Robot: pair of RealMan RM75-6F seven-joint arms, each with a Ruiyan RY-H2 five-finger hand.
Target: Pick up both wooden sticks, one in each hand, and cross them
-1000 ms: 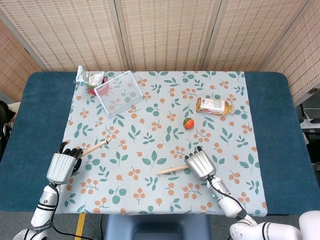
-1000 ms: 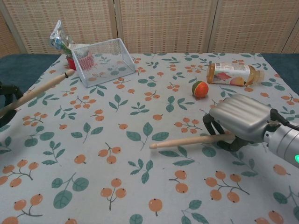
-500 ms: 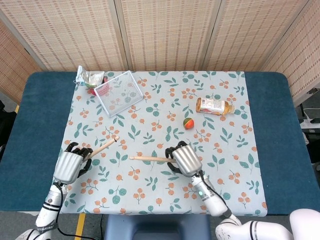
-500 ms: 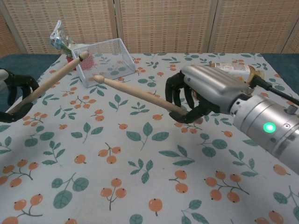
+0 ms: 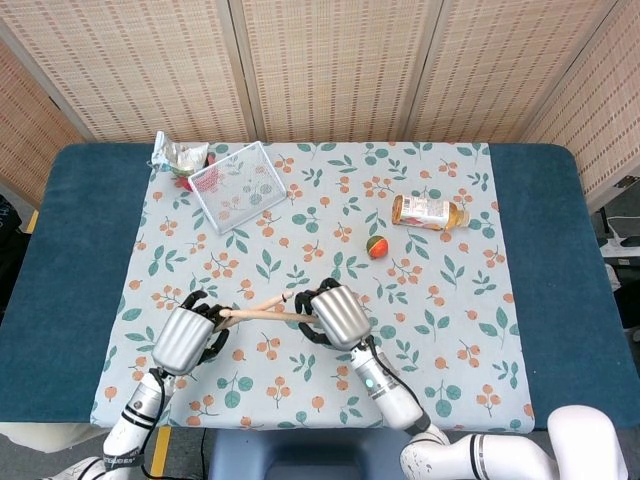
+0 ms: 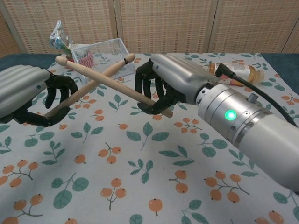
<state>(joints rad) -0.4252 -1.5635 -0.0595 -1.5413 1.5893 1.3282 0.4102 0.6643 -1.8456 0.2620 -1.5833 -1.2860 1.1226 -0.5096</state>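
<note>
Woven screens back a desk (image 5: 560, 300) under a leaf-print cloth. Above its near middle, the left hand (image 6: 21, 93) is clamped on one wooden stick (image 6: 96, 78) and the right hand (image 6: 170, 84) on the other stick (image 6: 110, 84). In the chest view the shafts form an X, apparently touching. To finish well, I'd keep both grips firm and wrists steady, holding the crossing at mid-shaft so neither stick slips.

Held between left hand (image 6: 28, 95) and right hand (image 6: 161, 88): 2 sticks (image 6: 100, 74), crossed. Behind left hand, wire basket (image 6: 100, 58); behind right, bottle (image 5: 428, 212).
</note>
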